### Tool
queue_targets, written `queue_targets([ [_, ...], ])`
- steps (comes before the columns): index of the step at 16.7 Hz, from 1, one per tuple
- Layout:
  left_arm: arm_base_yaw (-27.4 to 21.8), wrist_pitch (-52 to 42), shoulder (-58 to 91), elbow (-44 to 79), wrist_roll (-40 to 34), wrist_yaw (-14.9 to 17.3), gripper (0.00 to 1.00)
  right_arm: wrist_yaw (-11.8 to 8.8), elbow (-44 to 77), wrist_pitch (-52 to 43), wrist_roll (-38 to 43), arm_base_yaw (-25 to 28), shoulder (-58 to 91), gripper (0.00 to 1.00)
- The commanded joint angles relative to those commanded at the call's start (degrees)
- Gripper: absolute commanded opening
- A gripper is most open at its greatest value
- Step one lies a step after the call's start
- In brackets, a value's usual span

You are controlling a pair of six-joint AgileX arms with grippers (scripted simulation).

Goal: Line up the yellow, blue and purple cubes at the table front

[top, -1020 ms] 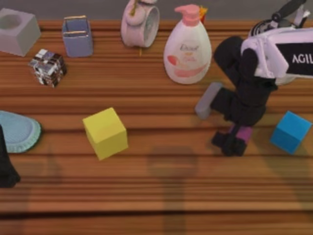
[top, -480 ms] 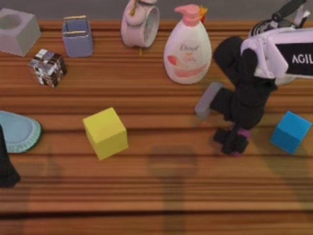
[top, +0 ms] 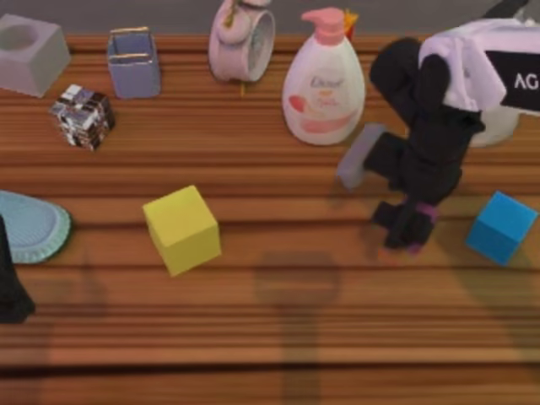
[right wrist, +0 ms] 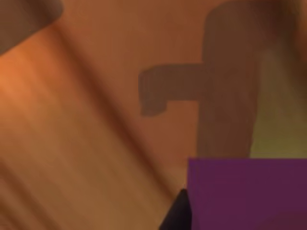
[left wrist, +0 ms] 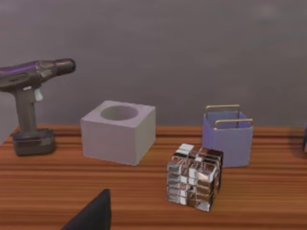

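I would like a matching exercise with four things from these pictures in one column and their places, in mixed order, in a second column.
Things:
1. yellow cube
2. blue cube
3. purple cube
4. mirrored cube

Places:
A. in the right gripper
B. at the table's right edge
C. back left, by the lavender box
D. left of centre, standing free

Pairs: 1-D, 2-B, 3-A, 4-C

- Right gripper: lowered over the right half of the surface, fingers clamped on the purple cube.
- Left arm: parked at the left edge.
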Motion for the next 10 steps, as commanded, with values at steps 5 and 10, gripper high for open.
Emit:
queue_targets([
  [5, 0.00, 0.00, 0.00, 0.00, 0.00, 0.00, 1.00, 0.01, 4.39, -7.15, -0.04, 0.24, -2.94, 0.00],
  [10, 0.00, 0.00, 0.00, 0.00, 0.00, 0.00, 1.00, -0.03, 3.55, -6.98, -0.78, 0.77, -3.43, 0.00],
])
